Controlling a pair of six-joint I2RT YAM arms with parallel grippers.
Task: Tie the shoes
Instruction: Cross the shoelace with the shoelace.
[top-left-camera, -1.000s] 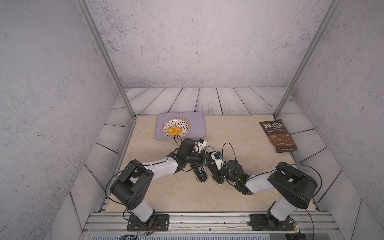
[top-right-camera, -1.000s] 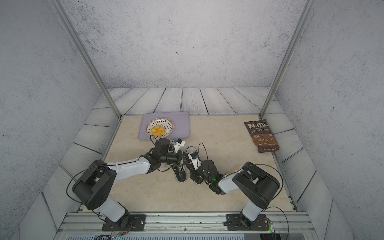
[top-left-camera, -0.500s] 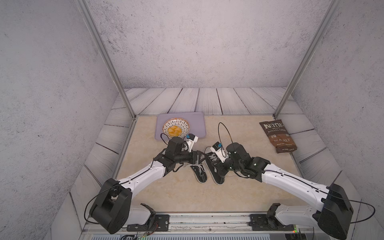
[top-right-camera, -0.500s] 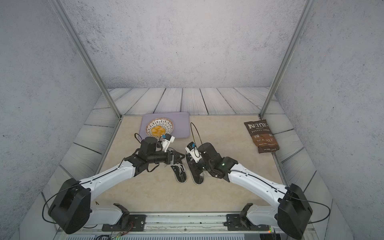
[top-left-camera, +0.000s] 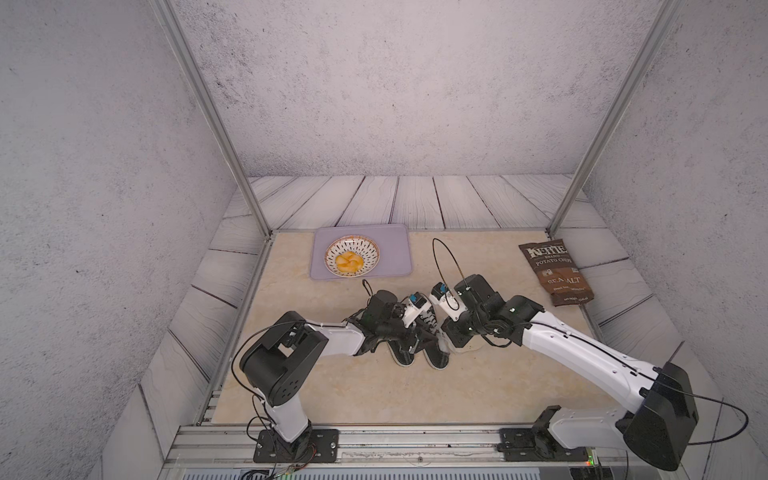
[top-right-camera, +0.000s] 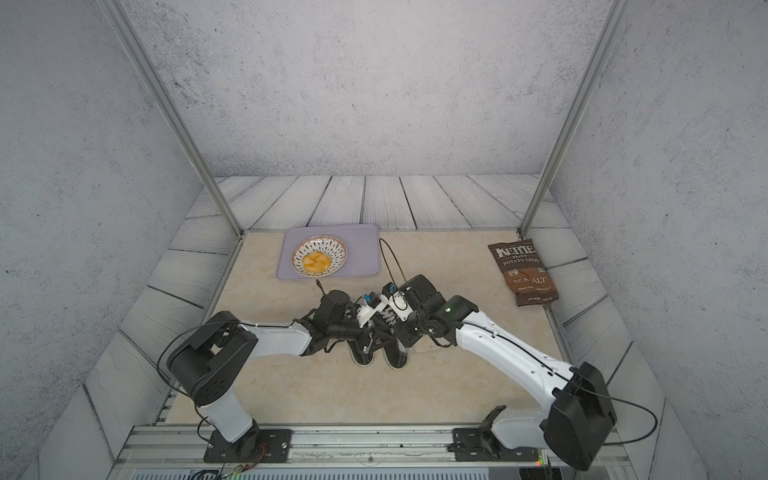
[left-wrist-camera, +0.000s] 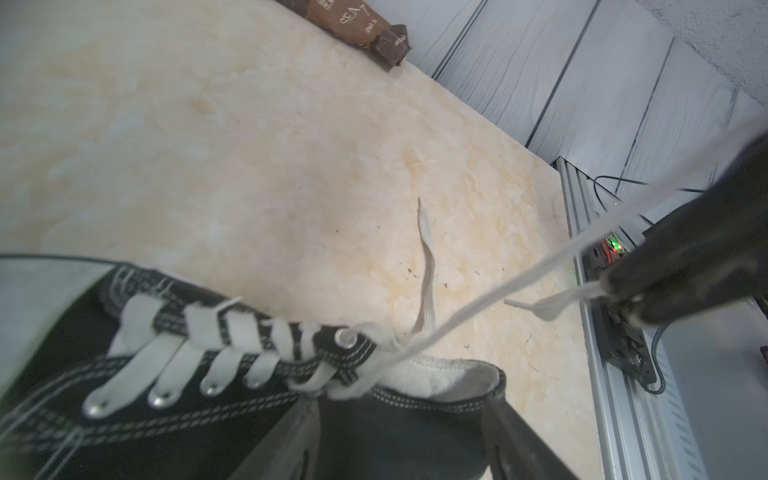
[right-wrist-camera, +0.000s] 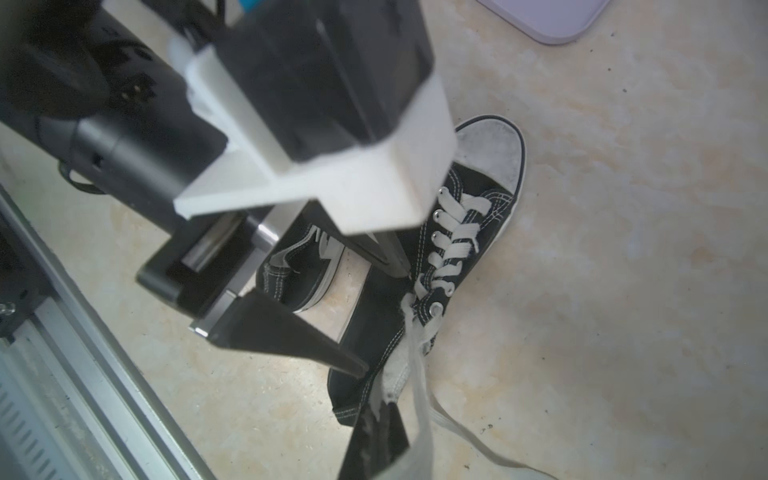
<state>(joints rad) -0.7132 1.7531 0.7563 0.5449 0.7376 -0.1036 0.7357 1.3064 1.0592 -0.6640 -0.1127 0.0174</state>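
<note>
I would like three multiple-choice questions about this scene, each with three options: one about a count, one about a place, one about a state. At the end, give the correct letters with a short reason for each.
1. How many shoes stand on the table?
A. one
B. two
C. four

2. Where does the bowl stand?
A. inside a shoe
B. on the lilac tray
C. on the grey planks

3. In what state is the right tool?
A. wide open above the bowl
B. shut on a toe cap
C. shut on a white lace

Answers:
1 B: both top views show a pair side by side.
2 B: the tray's surface shows all around the bowl.
3 C: the left wrist view shows its tips closed on the lace, which runs taut from the shoe.
</note>
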